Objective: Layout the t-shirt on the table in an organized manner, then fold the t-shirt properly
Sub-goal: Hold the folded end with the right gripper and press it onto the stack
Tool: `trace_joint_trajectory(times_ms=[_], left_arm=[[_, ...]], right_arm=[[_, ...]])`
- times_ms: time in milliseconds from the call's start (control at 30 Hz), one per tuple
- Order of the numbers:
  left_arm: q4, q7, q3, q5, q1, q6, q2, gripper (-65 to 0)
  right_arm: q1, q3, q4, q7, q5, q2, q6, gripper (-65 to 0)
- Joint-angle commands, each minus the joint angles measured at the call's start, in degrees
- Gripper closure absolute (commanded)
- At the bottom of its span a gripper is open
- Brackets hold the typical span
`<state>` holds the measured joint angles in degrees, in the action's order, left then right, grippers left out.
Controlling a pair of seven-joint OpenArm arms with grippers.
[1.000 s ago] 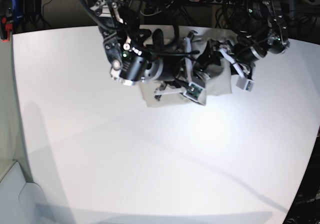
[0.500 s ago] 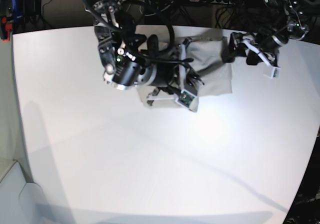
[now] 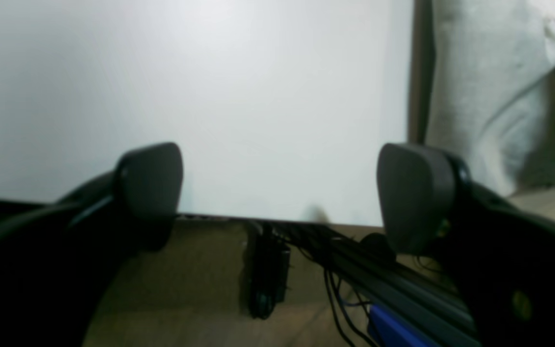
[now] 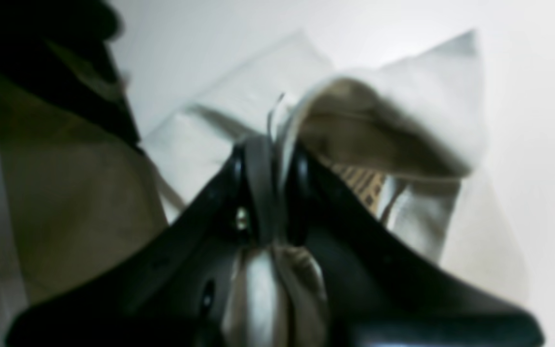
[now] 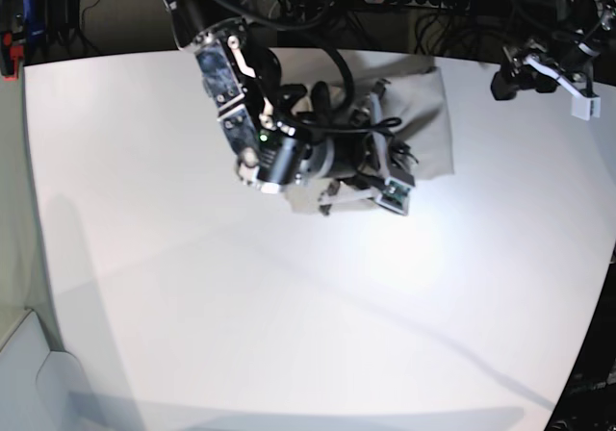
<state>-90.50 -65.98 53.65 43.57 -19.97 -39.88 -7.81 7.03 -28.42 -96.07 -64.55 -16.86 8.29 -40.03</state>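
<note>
Soft, limp t-shirt (image 5: 423, 123) bunched at the worktop's (image 5: 192, 287) twelve o'clock: right fingers (image 4: 301, 168) clench its hem, left fingers (image 3: 152, 178) spread empty.

You are getting the base view looking steeply down on the table (image 5: 192, 287) from high above. The left wrist camera is looking along its fingers (image 3: 417, 197) toward the table edge. The right wrist camera is sitting very close, blurred. All three are sharing the t-shirt (image 5: 428, 128).
</note>
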Motion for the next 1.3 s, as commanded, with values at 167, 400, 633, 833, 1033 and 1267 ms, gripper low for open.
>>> trace_joint_trajectory(times_ms=[167,400,633,833,1033,1267], left_arm=[[-0.62,0.61,1.69,0.69,0.05,-0.12,-0.49,-62.7],[-0.27,0.7,1.69,0.6,1.46,-0.12,-0.41,-62.7],[-0.97,0.52,1.52,-2.21,2.43,-0.12,1.7,-59.2],[-0.89,0.52,0.73,-8.28,4.27,-0.12,3.2,-8.8],[-0.89,0.44,0.37,-13.73,5.68,-0.12,5.13,-0.8],[-0.53,0.44,-0.86,-18.3,9.2,-0.12,7.95,-0.2]], right_arm=[[3.65,-4.76,-1.03,1.74,-1.38,0.71,0.03,0.0],[4.01,-8.01,-0.94,1.74,-1.38,0.71,0.03,0.0],[4.01,-8.01,-0.94,1.83,-1.38,0.71,0.03,0.0],[4.01,-7.93,-0.94,1.83,-1.29,0.71,0.03,0.0],[4.18,-7.93,-0.94,1.83,-1.29,0.71,0.03,0.0],[4.18,-7.93,-0.94,1.83,-1.29,0.71,0.03,0.0]])
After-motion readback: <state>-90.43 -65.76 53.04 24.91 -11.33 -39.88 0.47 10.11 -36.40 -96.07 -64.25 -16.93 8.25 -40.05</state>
